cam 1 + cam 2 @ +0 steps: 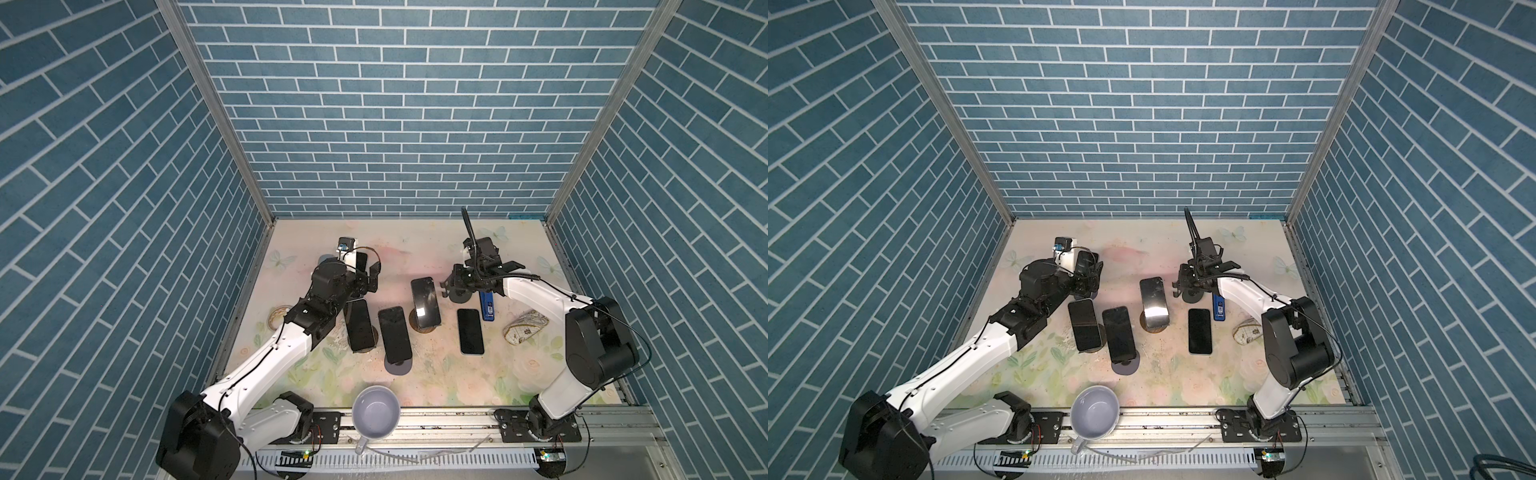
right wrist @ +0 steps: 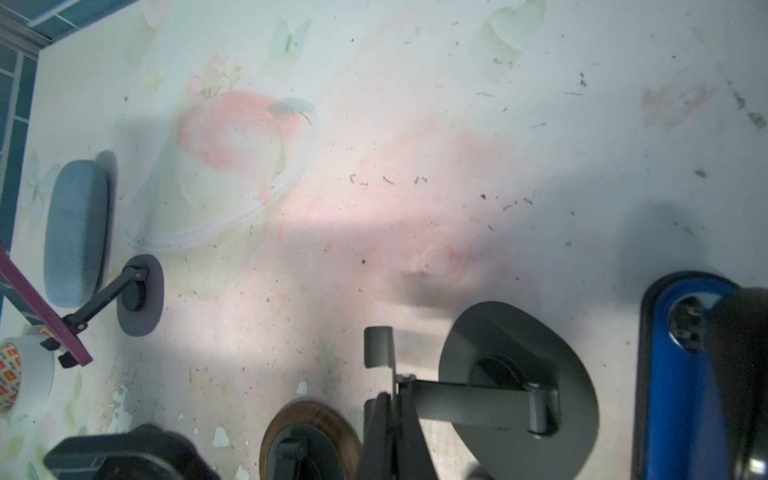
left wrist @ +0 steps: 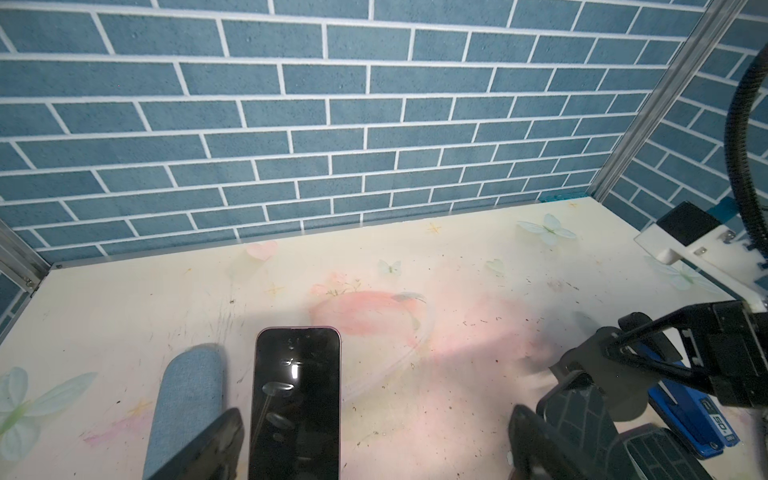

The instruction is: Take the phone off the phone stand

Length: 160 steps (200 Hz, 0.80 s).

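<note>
A dark phone with a pink edge (image 3: 295,399) leans on a small grey stand (image 2: 139,295) at the back left. My left gripper (image 3: 374,428) is open around it, the phone (image 1: 360,259) standing close to one finger (image 3: 208,444) and far from the other. My right gripper (image 2: 386,440) is shut on the thin rest plate of an empty dark grey stand (image 2: 519,390). In both top views that gripper (image 1: 446,289) (image 1: 1177,289) sits just right of a phone on a wood-based stand (image 1: 424,303). Two more phones (image 1: 359,325) (image 1: 395,334) lean on stands in the middle.
One phone (image 1: 471,331) lies flat on the table. A blue device (image 1: 488,307) and a patterned pouch (image 1: 525,327) lie to the right. A blue-grey case (image 3: 187,399) lies beside the pink phone. A tape roll (image 1: 280,313) sits at the left and a mug (image 1: 376,411) at the front edge.
</note>
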Each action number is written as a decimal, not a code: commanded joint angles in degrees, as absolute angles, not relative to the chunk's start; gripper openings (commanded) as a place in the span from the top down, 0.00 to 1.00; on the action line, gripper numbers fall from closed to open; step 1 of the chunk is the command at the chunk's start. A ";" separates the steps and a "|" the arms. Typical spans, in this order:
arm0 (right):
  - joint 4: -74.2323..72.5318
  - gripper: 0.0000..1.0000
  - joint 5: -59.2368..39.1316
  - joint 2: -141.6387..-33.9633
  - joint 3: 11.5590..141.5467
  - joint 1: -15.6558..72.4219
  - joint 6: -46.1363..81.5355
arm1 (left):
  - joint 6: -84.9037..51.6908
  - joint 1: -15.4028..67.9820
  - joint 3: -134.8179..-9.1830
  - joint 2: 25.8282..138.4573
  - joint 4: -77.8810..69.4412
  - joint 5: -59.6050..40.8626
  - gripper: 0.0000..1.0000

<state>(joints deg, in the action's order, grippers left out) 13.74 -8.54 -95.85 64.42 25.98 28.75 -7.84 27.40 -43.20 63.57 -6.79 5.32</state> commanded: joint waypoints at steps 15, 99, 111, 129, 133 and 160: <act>12.45 1.00 -10.26 -100.72 68.72 24.83 29.12 | -6.54 27.86 -44.56 64.00 -5.12 6.11 0.00; 6.60 1.00 -16.06 -111.41 80.14 18.33 31.22 | -5.48 28.13 -45.64 64.32 -3.47 7.16 0.00; 6.09 1.00 -16.43 -112.66 81.08 17.48 31.59 | -5.37 28.22 -45.54 64.23 -3.19 7.42 0.00; 5.96 1.00 -17.17 -114.57 82.29 16.00 31.90 | -5.34 28.37 -45.50 64.01 -3.08 7.66 0.00; 5.96 1.00 -17.30 -114.95 82.48 15.79 32.05 | -5.31 28.38 -45.41 64.00 -3.08 7.73 0.00; 4.80 1.00 -18.33 -116.63 81.98 14.17 32.73 | -5.36 28.50 -45.20 63.75 -2.99 7.93 0.00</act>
<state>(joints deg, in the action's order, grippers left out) 4.43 -17.65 -113.93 81.17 15.35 31.70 -6.09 28.03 -44.03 64.27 -3.70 6.94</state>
